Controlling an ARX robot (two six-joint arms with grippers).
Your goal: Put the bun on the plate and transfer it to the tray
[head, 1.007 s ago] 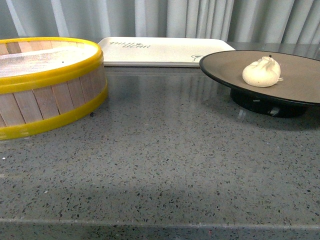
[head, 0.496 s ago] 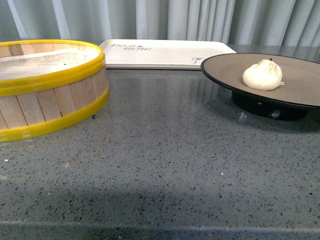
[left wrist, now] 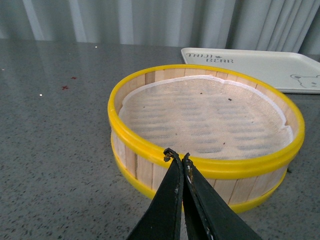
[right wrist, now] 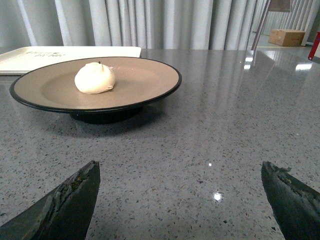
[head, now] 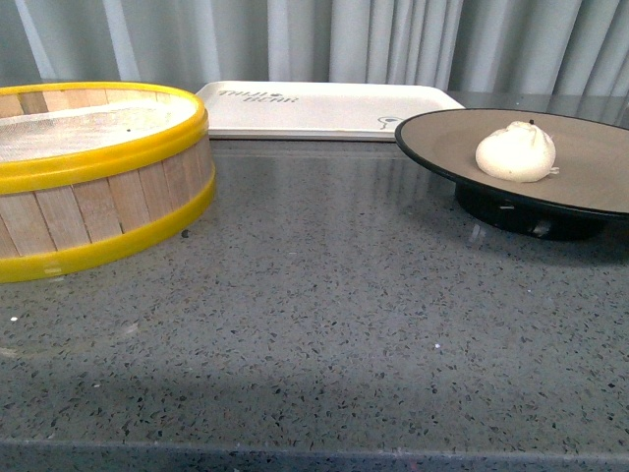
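The bun lies loose on the plate, ahead and to the left of the right pincer, whose fingers are spread wide and hold nothing. The plate stands on the counter, near the pincer but apart from it. Beyond the plate from this pincer lies the tray; its near corner seems to sit just behind the plate's rim, though I cannot tell whether they touch.

So the bun is placed; what is left is carrying the plate to the tray. The plate is shallow and smooth, so gripping the thin rim on one side could tip it and send the soft bun sliding off. The black foot might also catch the tray's raised edge if it is carried too low.

The left pincer is closed tight on nothing, just before the bamboo steamer. That steamer is well apart from the plate and blocks nothing.
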